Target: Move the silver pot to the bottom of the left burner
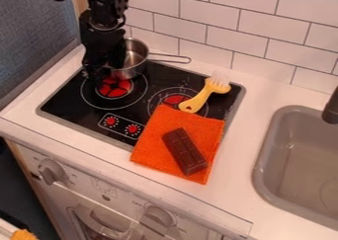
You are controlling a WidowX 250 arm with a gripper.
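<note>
Here's the silver pot (137, 65), sitting at the left burner's (114, 87) one o'clock edge, handle out to three! The black gripper (99, 77) hangs over that burner, at the pot's eight o'clock; open or closed, I can't tell. Yellow brush (206, 93) across the right burner (177, 99), chocolate bar (185, 151) on the orange cloth (153, 138) at six.
</note>
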